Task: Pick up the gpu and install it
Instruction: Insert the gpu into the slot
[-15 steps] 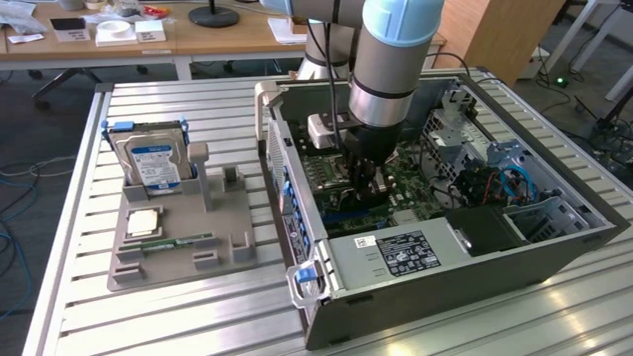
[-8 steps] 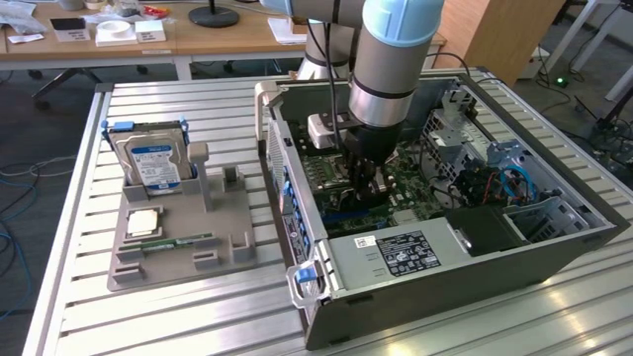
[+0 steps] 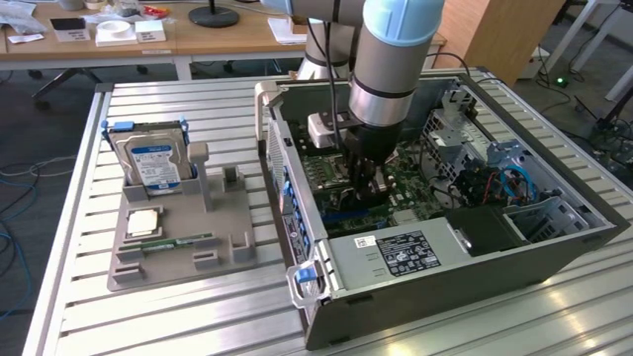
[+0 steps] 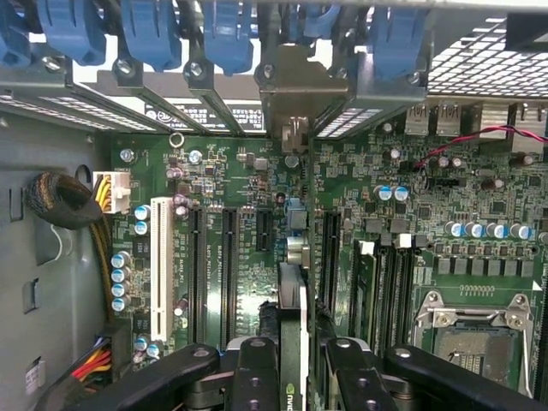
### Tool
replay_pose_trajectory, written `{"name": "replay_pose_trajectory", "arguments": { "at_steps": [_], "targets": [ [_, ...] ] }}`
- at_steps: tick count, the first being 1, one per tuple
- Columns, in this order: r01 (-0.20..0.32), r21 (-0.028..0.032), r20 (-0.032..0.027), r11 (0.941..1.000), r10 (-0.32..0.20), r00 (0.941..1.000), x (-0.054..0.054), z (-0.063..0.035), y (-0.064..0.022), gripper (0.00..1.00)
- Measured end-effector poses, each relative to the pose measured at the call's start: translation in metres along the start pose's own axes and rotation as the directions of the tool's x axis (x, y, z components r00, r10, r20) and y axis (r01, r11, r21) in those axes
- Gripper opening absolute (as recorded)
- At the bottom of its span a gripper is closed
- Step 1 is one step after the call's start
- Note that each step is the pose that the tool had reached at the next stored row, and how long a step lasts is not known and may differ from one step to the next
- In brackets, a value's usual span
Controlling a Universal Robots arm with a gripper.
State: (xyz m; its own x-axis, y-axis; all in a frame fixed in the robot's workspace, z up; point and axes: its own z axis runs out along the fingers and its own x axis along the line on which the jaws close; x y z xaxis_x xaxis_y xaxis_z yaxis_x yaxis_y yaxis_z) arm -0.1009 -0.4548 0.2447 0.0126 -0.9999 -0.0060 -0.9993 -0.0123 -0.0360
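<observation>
My gripper (image 3: 365, 187) reaches down into the open computer case (image 3: 554, 248), just over the green motherboard (image 3: 405, 189). In the wrist view the gpu (image 4: 292, 321) appears edge-on as a thin dark card. The gripper (image 4: 292, 377) is shut on it, with a black finger (image 4: 255, 377) pressed against each side. The card's pale metal end bracket (image 4: 291, 90) stands at the case's rear wall, among the blue slot latches (image 4: 227, 30). The card runs in line with a long black expansion slot (image 4: 330, 257) on the motherboard (image 4: 411, 223). Whether its edge sits in a slot I cannot tell.
In the exterior view's left, a grey holder (image 3: 178, 237) carries a blue-labelled hard drive (image 3: 153, 159), a processor chip (image 3: 144, 221) and a RAM stick (image 3: 178, 242). Inside the case are a power supply (image 3: 396, 252), a drive cage (image 3: 549, 211), a CPU socket (image 4: 471, 338) and cable bundles (image 4: 60, 201).
</observation>
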Motion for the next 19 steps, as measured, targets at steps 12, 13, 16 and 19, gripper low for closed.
{"name": "replay_pose_trajectory", "arguments": {
  "at_steps": [12, 13, 16, 19],
  "targets": [
    [-0.013, -0.0006, -0.0057, 0.9999, 0.013, 0.9999, 0.0001, -0.0012, 0.0, 0.26],
    [-0.014, -0.0007, -0.0065, 0.9999, 0.014, 0.9999, 0.0002, -0.0012, 0.0, 0.26],
    [-0.019, -0.0006, -0.0082, 0.9998, 0.019, 0.9998, 0.0002, -0.001, 0.0001, 0.26],
    [-0.02, -0.0004, -0.008, 0.9998, 0.02, 0.9998, 0.0001, -0.0002, 0.0003, 0.26]
  ]
}}
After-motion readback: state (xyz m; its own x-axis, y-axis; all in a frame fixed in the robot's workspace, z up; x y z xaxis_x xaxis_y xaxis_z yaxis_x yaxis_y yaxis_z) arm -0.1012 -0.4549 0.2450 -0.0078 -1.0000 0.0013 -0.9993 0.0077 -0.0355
